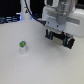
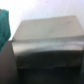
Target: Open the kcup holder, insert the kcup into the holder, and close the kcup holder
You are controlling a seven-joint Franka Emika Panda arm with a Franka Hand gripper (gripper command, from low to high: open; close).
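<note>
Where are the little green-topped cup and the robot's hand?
kcup point(image 1: 22, 47): exterior view, on its green top.
hand point(image 1: 59, 38): exterior view, between its dark fingertips, held above the table, apart from the cup.

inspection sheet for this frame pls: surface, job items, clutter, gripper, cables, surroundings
Surface: pale tabletop, mostly bare in the exterior view.
Job's things: kcup with a green top stands upright on the table, apart from the gripper, toward the exterior view's left. The wrist view shows a blurred grey box top close below the camera, probably the kcup holder; whether it is open or shut cannot be told.
Clutter: a teal patch at the edge of the wrist view, unidentified.
Gripper: gripper hangs at the exterior view's right, holding nothing visible; jaw state unclear.
Cables: dark line at the back, possibly a cable.
Surroundings: white post and dark background at the rear.
</note>
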